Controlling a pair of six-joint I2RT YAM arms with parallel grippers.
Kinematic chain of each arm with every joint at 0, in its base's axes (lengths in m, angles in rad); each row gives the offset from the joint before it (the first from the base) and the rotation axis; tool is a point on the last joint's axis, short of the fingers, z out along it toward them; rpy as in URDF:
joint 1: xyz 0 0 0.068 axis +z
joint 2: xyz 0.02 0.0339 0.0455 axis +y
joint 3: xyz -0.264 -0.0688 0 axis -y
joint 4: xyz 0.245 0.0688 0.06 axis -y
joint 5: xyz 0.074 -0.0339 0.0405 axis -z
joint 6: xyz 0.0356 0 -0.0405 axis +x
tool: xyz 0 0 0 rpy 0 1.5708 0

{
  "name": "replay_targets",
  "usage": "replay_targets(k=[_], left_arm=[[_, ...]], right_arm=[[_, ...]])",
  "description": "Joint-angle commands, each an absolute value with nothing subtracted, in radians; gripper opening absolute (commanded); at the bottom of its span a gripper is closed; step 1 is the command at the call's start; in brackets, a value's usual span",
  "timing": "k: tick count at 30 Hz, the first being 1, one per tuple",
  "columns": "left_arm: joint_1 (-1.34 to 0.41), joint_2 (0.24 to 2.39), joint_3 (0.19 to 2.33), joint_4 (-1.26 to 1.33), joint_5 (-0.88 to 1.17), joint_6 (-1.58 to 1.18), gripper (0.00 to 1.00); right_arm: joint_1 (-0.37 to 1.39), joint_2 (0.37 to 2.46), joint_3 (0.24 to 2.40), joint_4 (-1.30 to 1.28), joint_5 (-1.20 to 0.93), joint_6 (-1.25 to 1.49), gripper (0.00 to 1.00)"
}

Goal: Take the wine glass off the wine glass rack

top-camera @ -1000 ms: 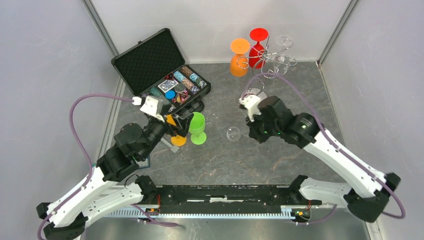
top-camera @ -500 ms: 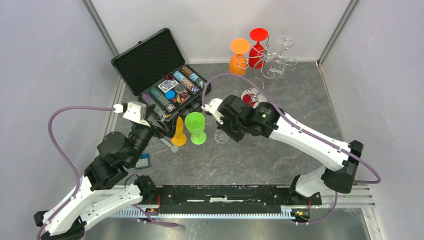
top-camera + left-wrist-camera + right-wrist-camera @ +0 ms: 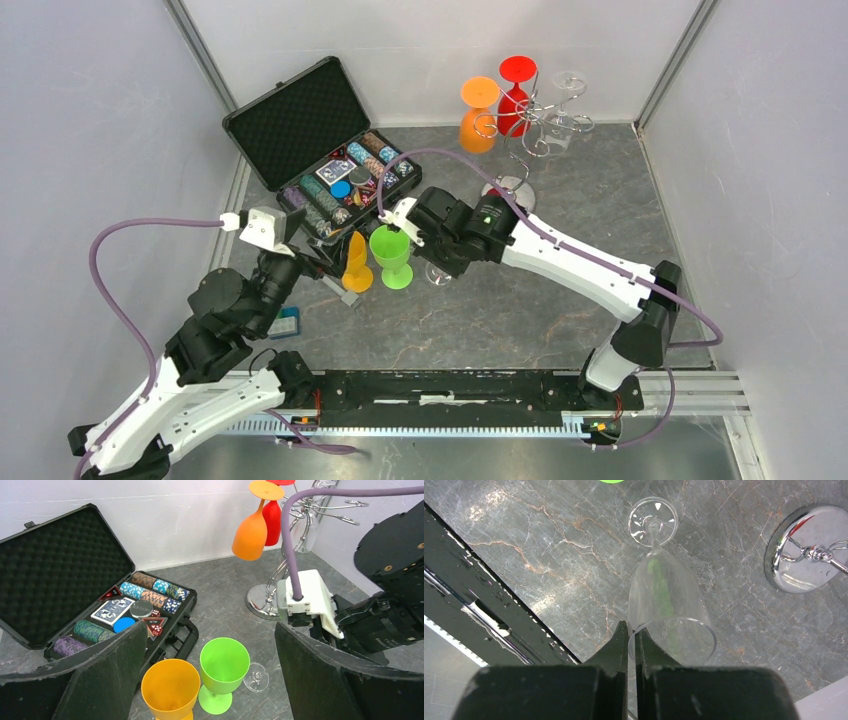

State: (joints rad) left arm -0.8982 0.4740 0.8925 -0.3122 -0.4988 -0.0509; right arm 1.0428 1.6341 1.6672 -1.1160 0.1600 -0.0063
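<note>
Table (image 3: 520, 310) first: dark stone-look top. Largest thing on it is the open poker-chip case (image 3: 318, 140), well left of the wine glass rack (image 3: 540, 128), which I take as my reference. Rack stands at the back and carries three glasses hung foot-up: orange (image 3: 478, 115), red (image 3: 515, 85), clear (image 3: 568, 85). Right arm reaches across to the near-left of the rack base. Its claw, the right gripper (image 3: 628, 632), is clenched, the two fingers pinching the rim wall of a clear wine glass (image 3: 664, 600). So this glass is off the rack, apart from its curled arms and near-left of its base. Key relation: the glass hangs straight out from the right claw, bowl nearest the fingers, stem and foot farthest, long axis pointing down at the table with a slight lean. Whether the foot touches the table I cannot tell from either wrist view. Left of that again stand a green glass (image 3: 392, 250), just beside the clear glass's foot, and an orange glass (image 3: 356, 265), both upright. Left gripper (image 3: 211, 627) is spread wide and released, holding nothing, facing the pair from farther left of the rack. My judgement: what remains is to seat the foot flat and let go; the right arm owns this, and the green glass is the thing to avoid bumping.
</note>
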Motion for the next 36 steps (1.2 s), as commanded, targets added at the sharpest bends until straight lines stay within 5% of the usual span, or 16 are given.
replay_targets(k=[1, 13, 25, 31, 36], left_arm=[[-0.899, 0.448, 0.881, -0.272, -0.516, -0.009, 1.0], [-0.898, 0.443, 0.87, -0.268, -0.511, -0.012, 1.0], [-0.899, 0.449, 0.878, -0.266, -0.517, -0.032, 1.0], [-0.899, 0.473, 0.873, -0.232, -0.514, -0.044, 1.0], [-0.899, 0.533, 0.862, -0.132, -0.449, -0.068, 1.0]], right_arm=[[1.045, 1.656, 1.722, -1.118, 0.171, -0.027, 0.06], [1.045, 1.69, 1.776, -1.104, 0.19, -0.026, 0.32], [1.042, 1.696, 1.903, -1.077, 0.225, -0.035, 0.44], [1.023, 1.615, 1.928, -1.011, 0.247, -0.024, 0.61], [0.983, 1.465, 1.836, -0.864, 0.274, -0.002, 0.65]])
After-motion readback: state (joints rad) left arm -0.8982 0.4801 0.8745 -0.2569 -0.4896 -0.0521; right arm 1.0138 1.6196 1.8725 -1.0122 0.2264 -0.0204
